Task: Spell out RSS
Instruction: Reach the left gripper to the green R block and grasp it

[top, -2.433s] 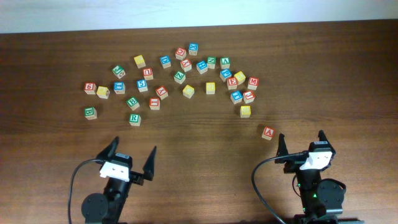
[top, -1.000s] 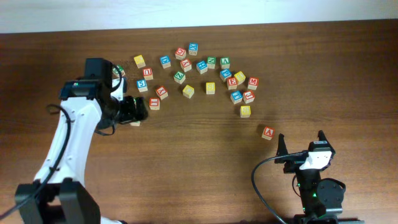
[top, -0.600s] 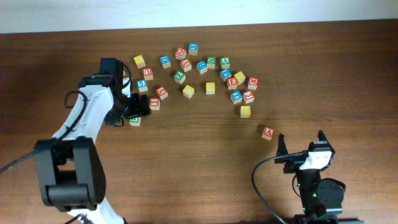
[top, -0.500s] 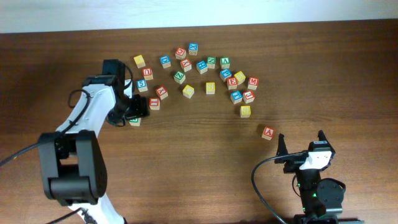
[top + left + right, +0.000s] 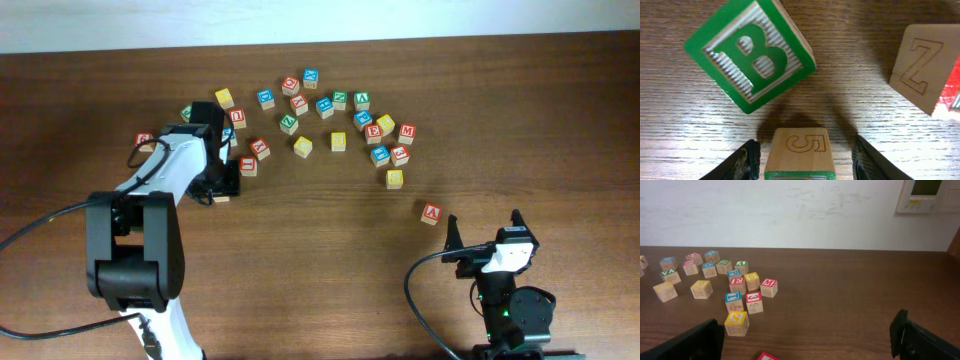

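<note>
My left gripper [image 5: 222, 180] is low over the table at the left of the cube cluster. In the left wrist view it [image 5: 802, 162] is open, with one black finger [image 5: 747, 161] on each side of a green-bordered cube [image 5: 800, 150]. That cube shows a wooden side engraved 5, with small gaps to both fingers; its top letter is hidden. The arm covers most of it in the overhead view. A yellow S cube [image 5: 736, 322] lies at the cluster's right [image 5: 395, 178]. My right gripper [image 5: 483, 232] is open and empty near the front right.
A green B cube [image 5: 752, 52] and a cube with an engraved Z [image 5: 925, 67] lie just beyond the left fingers. Several more letter cubes spread across the table's middle [image 5: 330, 120]. A red cube [image 5: 431, 212] sits apart, close to the right gripper.
The left arm has swung out from its rest pose at the front to the left of the cluster and lowered its open fingers around the green-bordered cube. The right arm has not moved.
</note>
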`<action>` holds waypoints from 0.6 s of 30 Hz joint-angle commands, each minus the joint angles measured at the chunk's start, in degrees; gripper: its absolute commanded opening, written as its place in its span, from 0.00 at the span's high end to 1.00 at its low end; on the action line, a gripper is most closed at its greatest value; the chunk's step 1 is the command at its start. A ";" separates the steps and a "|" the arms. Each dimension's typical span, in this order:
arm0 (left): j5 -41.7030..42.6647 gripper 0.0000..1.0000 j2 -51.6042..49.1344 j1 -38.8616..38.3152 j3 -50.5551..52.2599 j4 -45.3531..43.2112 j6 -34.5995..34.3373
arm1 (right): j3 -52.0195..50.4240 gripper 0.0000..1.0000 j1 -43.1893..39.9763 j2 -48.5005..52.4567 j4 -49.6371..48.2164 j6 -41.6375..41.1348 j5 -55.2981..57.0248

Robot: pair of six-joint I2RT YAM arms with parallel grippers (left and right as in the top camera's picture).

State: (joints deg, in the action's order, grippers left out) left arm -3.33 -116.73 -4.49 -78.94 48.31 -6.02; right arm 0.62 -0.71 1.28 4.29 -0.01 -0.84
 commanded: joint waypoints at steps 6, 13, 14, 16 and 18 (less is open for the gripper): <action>-2.10 0.63 -0.98 0.28 -0.37 -0.50 -0.20 | -0.31 0.02 -0.07 -0.33 0.35 -0.44 0.46; -2.03 0.72 -0.98 0.24 -0.37 -0.26 -0.20 | -0.31 0.02 -0.07 -0.33 0.35 -0.44 0.46; -1.99 0.72 -0.98 0.24 -0.37 -0.22 -0.20 | -0.31 0.02 -0.07 -0.33 0.35 -0.44 0.46; 0.07 0.66 -0.96 0.24 -0.42 -0.28 -0.17 | -0.31 0.02 -0.07 -0.33 0.35 -0.44 0.46; 4.13 0.73 -0.90 0.24 -2.03 1.36 -0.17 | -0.31 0.02 -0.07 -0.33 0.35 -0.44 0.46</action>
State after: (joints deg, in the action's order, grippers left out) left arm -3.38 -116.73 -4.47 -79.05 48.31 -6.24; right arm 0.62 -0.71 1.28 4.29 -0.03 -0.84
